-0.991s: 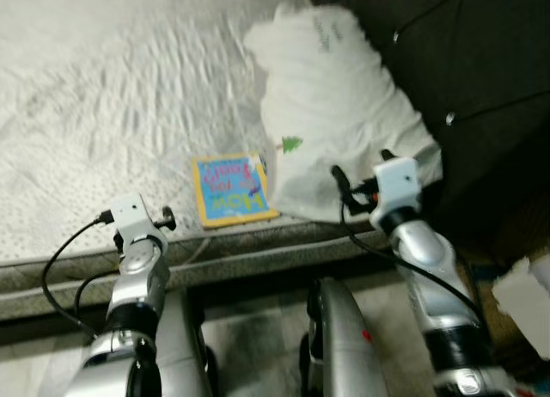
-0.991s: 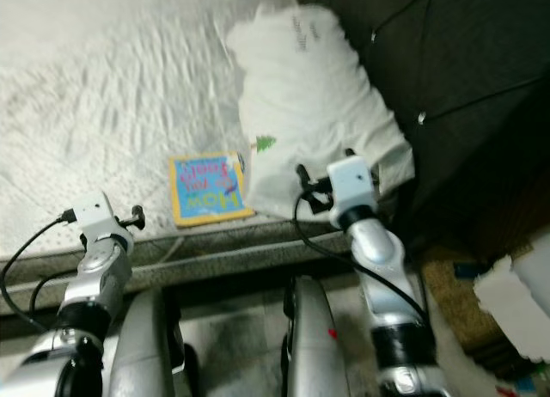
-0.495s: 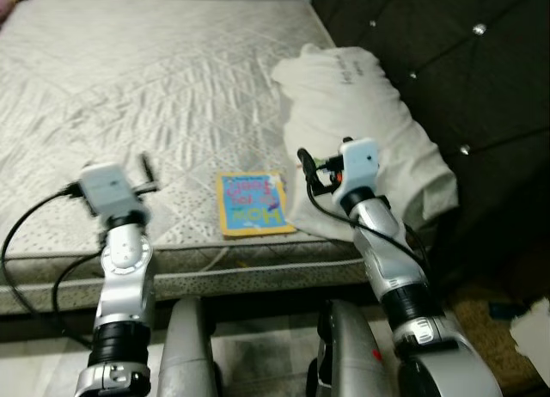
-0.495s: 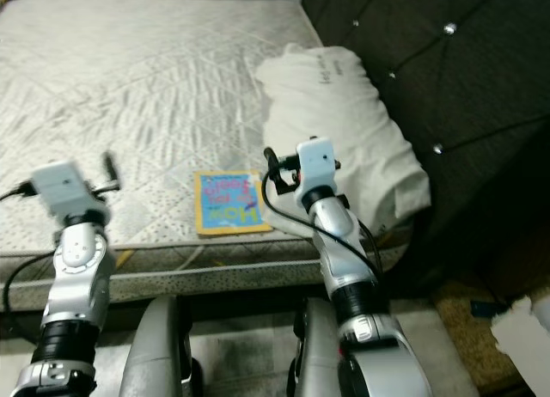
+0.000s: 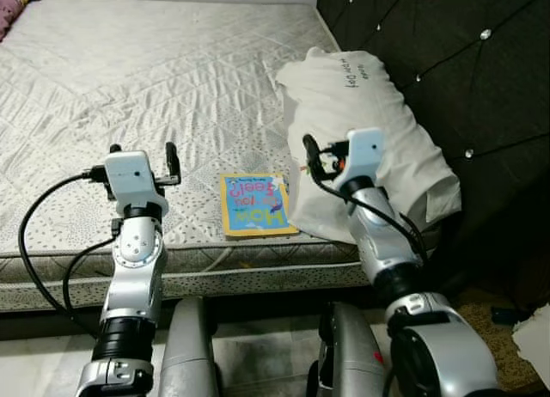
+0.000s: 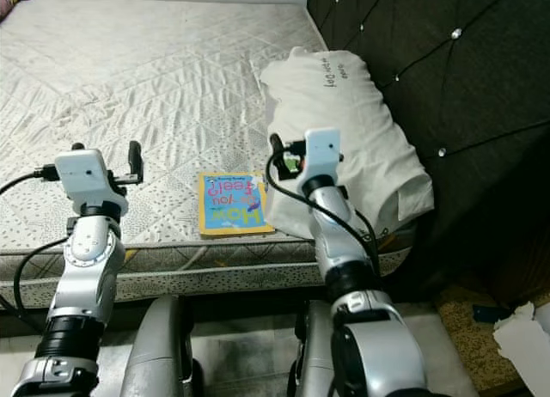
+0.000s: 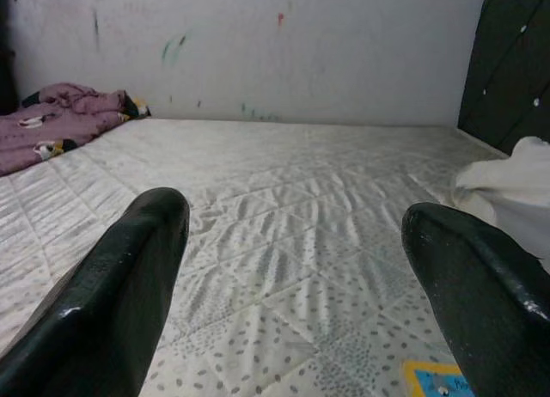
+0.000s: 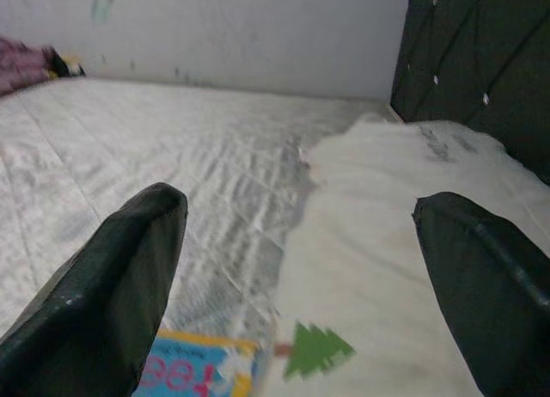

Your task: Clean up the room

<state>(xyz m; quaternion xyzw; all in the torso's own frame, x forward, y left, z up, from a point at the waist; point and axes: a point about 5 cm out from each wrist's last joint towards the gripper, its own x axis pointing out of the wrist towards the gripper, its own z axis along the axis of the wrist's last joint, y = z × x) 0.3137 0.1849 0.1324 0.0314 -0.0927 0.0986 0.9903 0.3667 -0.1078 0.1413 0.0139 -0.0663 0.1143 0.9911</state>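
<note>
A yellow-bordered book [image 5: 255, 204] lies flat near the mattress's [image 5: 129, 88] front edge, its title reading upside down, touching the white pillow [image 5: 365, 139] at the headboard [image 5: 464, 62] side. Left tool [image 7: 292, 285] hovers above the bare mattress and right tool [image 8: 296, 285] above the pillow, fingers spread, empty. The left wrist view adds purple clothing [image 7: 51, 131] at the mattress's far corner.

Yellow-bordered blue picture book [image 5: 254, 204] flat on mattress [image 5: 129, 88] edge, touching white pillow [image 5: 369, 113]
</note>
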